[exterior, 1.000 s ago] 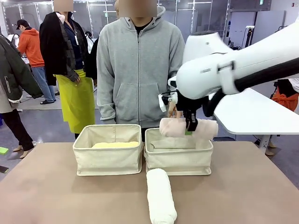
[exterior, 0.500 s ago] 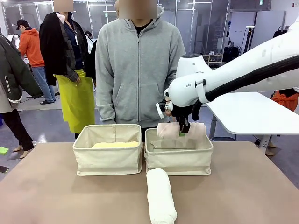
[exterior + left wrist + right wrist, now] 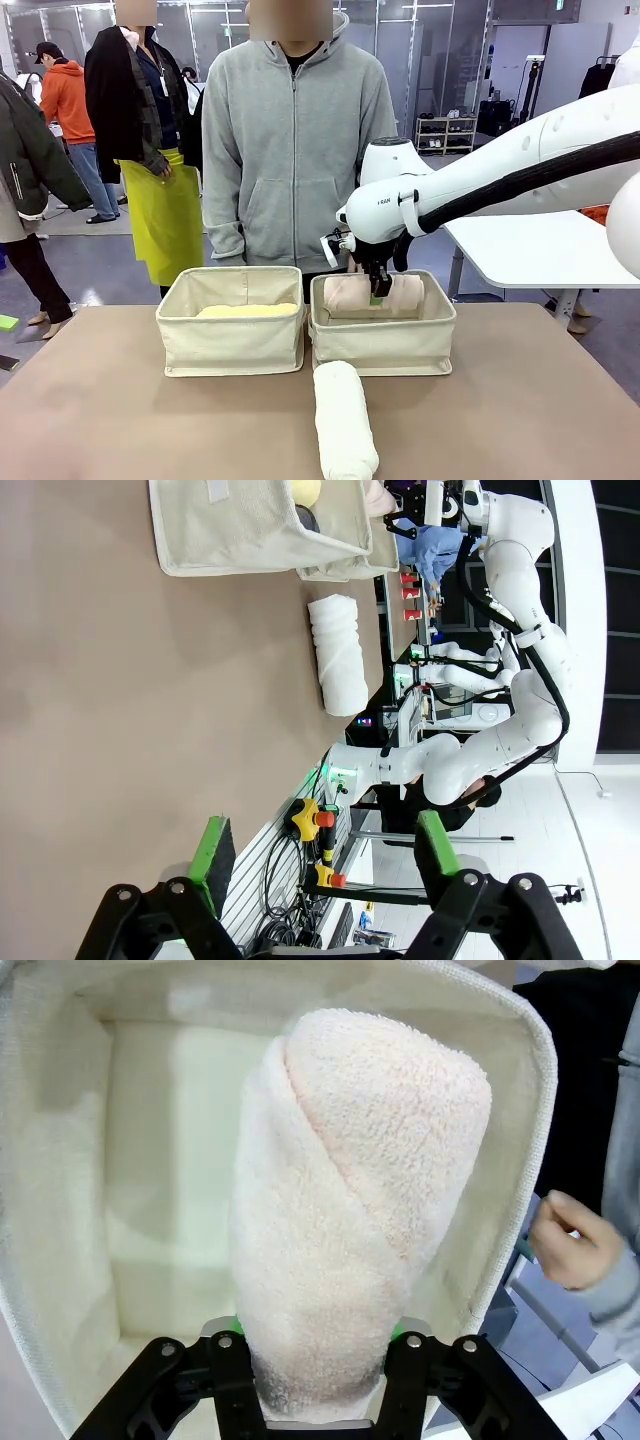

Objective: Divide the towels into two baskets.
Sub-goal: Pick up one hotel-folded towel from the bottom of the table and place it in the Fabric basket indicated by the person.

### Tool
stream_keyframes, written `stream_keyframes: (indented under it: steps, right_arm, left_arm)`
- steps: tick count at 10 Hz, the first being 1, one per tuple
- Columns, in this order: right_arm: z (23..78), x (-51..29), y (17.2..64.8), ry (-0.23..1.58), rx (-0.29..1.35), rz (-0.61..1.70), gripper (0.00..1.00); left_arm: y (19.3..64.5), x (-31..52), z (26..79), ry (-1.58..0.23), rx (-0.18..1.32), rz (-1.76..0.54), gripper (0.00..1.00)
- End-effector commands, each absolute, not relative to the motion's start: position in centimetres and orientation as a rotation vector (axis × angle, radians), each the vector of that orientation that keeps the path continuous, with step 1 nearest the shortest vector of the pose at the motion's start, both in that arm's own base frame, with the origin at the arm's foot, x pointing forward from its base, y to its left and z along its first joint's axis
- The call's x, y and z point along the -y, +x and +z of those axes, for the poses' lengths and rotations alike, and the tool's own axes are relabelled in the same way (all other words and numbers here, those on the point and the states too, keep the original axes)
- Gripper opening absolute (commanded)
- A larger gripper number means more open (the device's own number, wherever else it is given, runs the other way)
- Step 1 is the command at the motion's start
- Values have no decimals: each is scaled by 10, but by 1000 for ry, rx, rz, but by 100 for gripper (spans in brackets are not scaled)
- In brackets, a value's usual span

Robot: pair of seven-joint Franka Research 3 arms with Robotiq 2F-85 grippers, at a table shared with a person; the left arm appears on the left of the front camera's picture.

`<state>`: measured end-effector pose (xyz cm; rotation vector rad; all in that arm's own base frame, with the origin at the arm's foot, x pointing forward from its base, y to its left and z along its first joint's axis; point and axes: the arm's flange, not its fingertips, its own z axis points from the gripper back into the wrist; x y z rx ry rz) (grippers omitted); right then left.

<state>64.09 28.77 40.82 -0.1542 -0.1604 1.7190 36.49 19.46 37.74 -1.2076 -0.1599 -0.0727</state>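
Observation:
A pale pink towel (image 3: 352,293) lies crosswise, partly sunk into the right basket (image 3: 382,345). My right gripper (image 3: 377,291) reaches down from above and is shut on its middle. In the right wrist view the pink towel (image 3: 350,1210) stands between my fingers, over the basket's cream inside (image 3: 150,1180). The left basket (image 3: 232,340) holds a pale yellow towel (image 3: 246,311). A white towel (image 3: 344,420) lies on the table in front of the right basket. My left gripper (image 3: 325,850) is open with nothing in it, well back from the baskets (image 3: 250,535) and the white towel (image 3: 337,658).
A person in a grey hoodie (image 3: 295,150) stands close behind the baskets, one hand (image 3: 563,1248) just past the right basket's far wall. The brown table (image 3: 120,420) has bare room on the left and the right front. Other people stand far off at the left.
My right arm has swung left and come down, carrying the pink towel from above the right basket's right rim into the basket. The left gripper has kept still.

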Motion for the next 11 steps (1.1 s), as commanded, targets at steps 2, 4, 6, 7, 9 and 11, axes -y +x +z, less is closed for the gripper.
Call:
stream_keyframes:
  steps: [2,4,6,7,9,11]
  right_arm:
    - [412,-291,642,-160,147,1730,100]
    - [414,-291,638,-166,153,1721,100]
    - [409,-290,640,-151,160,1722,100]
    - [409,-290,640,-151,160,1722,100]
    - [409,-290,640,-151,160,1722,100]
    - [409,-290,640,-151,160,1722,100]
  left_arm:
    - [362,-193,380,-1223,179,-71,92]
    - [362,-193,380,-1223,179,-71,92]
    - [362,-193,380,-1223,179,-71,92]
    - [362,-193,380,-1223,179,-71,92]
    - [362,-193,380,-1223,179,-71,92]
    - [362,-193,380,-1223,179,-71,92]
